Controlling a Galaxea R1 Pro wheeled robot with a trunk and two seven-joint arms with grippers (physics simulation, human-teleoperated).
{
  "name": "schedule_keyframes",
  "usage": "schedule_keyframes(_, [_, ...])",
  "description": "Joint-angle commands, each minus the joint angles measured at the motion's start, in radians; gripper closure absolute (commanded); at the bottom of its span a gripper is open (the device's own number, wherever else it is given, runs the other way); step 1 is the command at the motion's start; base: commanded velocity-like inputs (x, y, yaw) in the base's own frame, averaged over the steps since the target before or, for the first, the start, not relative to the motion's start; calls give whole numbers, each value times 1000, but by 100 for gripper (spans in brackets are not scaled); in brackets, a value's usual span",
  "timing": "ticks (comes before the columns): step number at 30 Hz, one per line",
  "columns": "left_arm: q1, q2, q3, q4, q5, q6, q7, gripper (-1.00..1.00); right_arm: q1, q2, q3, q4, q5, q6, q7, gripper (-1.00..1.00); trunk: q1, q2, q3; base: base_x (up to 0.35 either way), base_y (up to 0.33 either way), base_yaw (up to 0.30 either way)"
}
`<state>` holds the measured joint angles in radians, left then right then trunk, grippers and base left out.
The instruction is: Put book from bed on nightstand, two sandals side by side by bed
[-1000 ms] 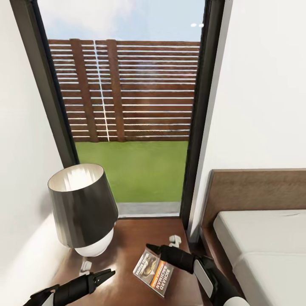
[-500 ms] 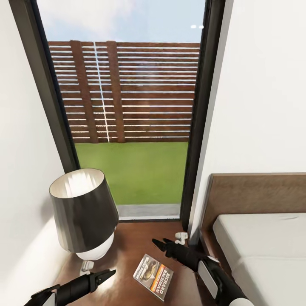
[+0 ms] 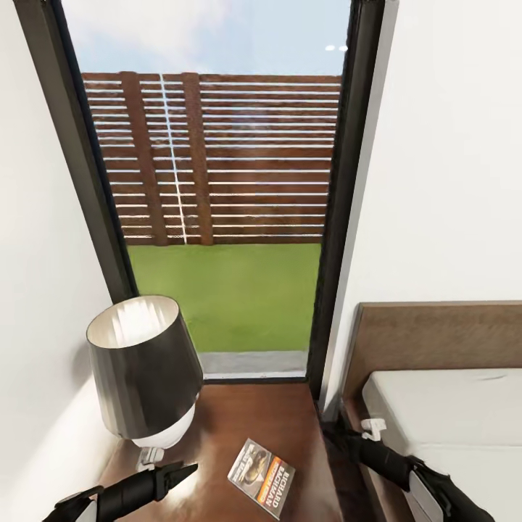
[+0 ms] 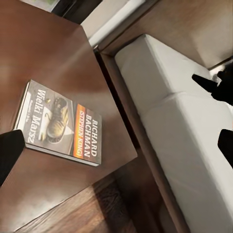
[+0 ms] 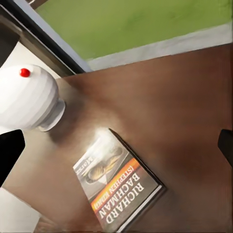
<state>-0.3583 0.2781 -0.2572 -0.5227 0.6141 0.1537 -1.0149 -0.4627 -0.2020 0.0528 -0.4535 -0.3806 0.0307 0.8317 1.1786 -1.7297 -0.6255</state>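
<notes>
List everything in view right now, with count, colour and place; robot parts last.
book: one, dark cover with orange band, flat on the nightstand
nightstand: one, dark brown, between wall and bed
lamp: one, dark shade on white base, on the nightstand
bed: one, brown headboard, light grey mattress, right of the nightstand
window: one, dark frame, behind the nightstand; grass and slatted fence outside
left gripper: black, open, over the nightstand
right gripper: black, open, by the bed's edge

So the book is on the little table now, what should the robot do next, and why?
Probably pull the right gripper back and turn to look for the sandals. The book lies flat on the nightstand beside the lamp, with neither gripper holding it.
</notes>
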Motion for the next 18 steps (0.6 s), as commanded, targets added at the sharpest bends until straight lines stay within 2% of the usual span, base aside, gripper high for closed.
schedule_keyframes(1, [-1, 1, -6, 0, 10, 5, 0, -100, -1, -1, 5, 15, -9, -5, 1, -100, -4, 7, 2, 0, 0, 0])
schedule_keyframes(4, [-1, 1, -8, 5, 10, -12, 9, -100, -1, -2, 5, 33, -7, -17, 1, -100, -16, 28, 12, 0, 0, 0])
schedule_keyframes(7, [-1, 1, -11, 70, 10, -73, 34, -100, -1, -2, 5, 54, -6, -23, 0, -100, -27, 49, 21, 0, 0, 0])
schedule_keyframes(13, [-1, -2, -18, 122, 10, -132, 44, -100, -1, -3, 5, 137, -5, -52, 0, -100, -50, 91, 40, 0, 0, 0])
schedule_keyframes(15, [-1, -2, -29, 142, 10, -140, 61, -100, -1, -3, 5, 176, -5, -81, 0, -100, -58, 105, 46, 0, 0, 0])
schedule_keyframes(16, [-1, -4, -45, 178, 10, -151, 82, -100, -1, -2, 5, 219, -5, -99, 0, -100, -62, 112, 49, 0, 0, 0])
schedule_keyframes(18, [-1, -18, -66, 223, 10, -194, 110, -100, -1, -2, 6, 276, -4, -139, 0, -100, -69, 126, 55, 0, 0, 0])
